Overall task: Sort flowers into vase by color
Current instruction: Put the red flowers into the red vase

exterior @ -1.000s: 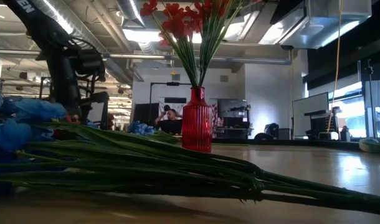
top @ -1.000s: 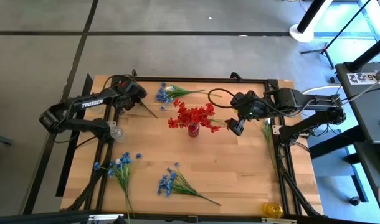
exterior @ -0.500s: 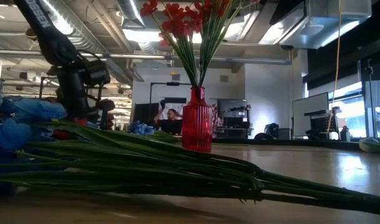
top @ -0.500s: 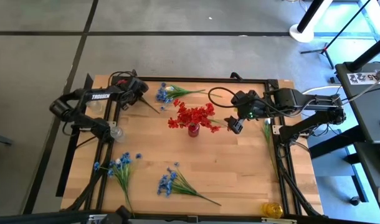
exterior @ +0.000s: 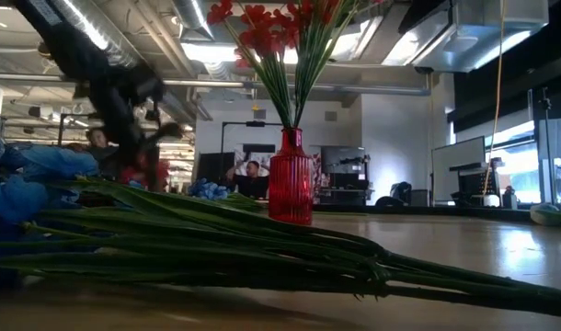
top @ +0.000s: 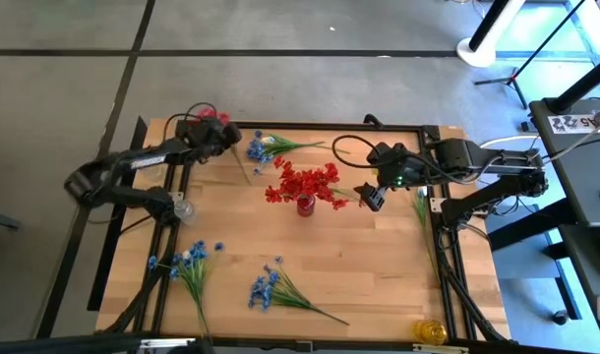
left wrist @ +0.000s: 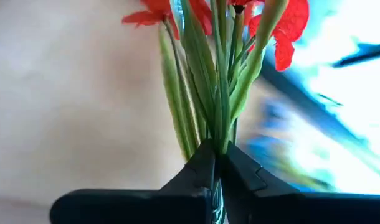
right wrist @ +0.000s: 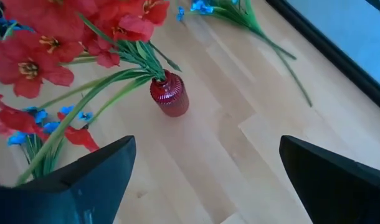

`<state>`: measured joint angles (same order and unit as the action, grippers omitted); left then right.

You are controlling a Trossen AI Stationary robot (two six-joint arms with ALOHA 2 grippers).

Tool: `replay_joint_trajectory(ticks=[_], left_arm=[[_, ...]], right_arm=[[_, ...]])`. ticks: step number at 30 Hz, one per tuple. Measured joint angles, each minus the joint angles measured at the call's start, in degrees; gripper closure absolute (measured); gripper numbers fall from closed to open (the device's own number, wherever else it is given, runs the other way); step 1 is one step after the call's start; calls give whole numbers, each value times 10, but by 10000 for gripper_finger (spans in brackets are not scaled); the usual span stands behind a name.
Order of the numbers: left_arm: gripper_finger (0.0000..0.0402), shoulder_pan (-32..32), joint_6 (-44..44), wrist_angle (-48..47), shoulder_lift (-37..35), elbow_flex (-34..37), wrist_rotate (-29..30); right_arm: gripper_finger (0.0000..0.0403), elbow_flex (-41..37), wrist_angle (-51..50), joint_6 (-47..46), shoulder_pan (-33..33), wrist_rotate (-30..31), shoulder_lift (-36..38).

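Observation:
My left gripper (top: 219, 138) is at the table's far left, shut on a red flower sprig (top: 210, 115). Its red blooms (left wrist: 283, 28) show beyond the fingertips. A red vase (top: 306, 206) stands mid-table with several red flowers (top: 305, 183) in it. My right gripper (top: 370, 197) hovers open just right of the vase, with nothing between its fingers. Blue flower sprigs lie flat on the table at the far middle (top: 266, 147), near left (top: 187, 264) and near middle (top: 270, 290). My left gripper pinches the sprig's bundled green stems (left wrist: 218, 140) between its two fingers, below the leaves and blooms. The stems run on along the fingers and out past their tips. In the low view the blooms (exterior: 138, 171) show blurred above the table top.
A clear glass (top: 182, 208) stands at the left edge by the left arm. A yellow vessel (top: 430, 331) sits at the near right corner. A green sprig (top: 421, 208) lies along the right edge. A black frame rims the table. Long green stems (exterior: 262, 248) lie close before the low camera.
My left gripper has shut on the red sprig's stems. It has gone a little toward the table's far edge and turned, while the arm's elbow has swung. The red blooms now show beyond the gripper near the far edge.

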<state>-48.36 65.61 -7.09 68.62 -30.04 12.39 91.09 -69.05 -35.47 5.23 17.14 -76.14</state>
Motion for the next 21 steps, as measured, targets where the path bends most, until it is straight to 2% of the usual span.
replay_joint_trajectory(ticks=[3,7,13,17,21], left_arm=[[397,68,-54,1,-85,-21,30],[399,176,-119,5,-194,-39,53],[400,400,-211,22,-323,-44,117],[400,556,-256,102,-342,-44,161],[401,695,-353,232,-311,-45,215]], right_arm=[[8,0,5,18,0,22,13],[8,0,11,43,0,81,38],[8,0,46,57,0,90,75],[8,0,69,77,0,76,89],[8,0,112,153,0,83,99]])
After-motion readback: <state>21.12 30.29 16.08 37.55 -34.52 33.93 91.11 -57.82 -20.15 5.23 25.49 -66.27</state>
